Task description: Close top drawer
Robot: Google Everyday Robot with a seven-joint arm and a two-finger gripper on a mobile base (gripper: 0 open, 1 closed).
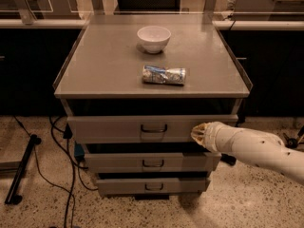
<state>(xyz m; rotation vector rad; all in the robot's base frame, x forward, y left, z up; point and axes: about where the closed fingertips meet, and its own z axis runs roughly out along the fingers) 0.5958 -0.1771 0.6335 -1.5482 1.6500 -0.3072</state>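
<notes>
The top drawer [118, 127] is the widest grey drawer front, with a small dark loop handle [153, 128] at its centre. It stands pulled out a little from the cabinet, with a dark gap above it. My gripper [197, 133] comes in from the right on a white arm [256, 151]. Its tip rests against the right part of the top drawer's front panel, to the right of the handle.
Two narrower drawers [152, 163] sit below, also slightly out. On the cabinet top [104, 65] stand a white bowl [154, 38] and a crushed can [164, 75] lying on its side. Cables [57, 170] and a black stand leg [21, 175] lie on the floor at left.
</notes>
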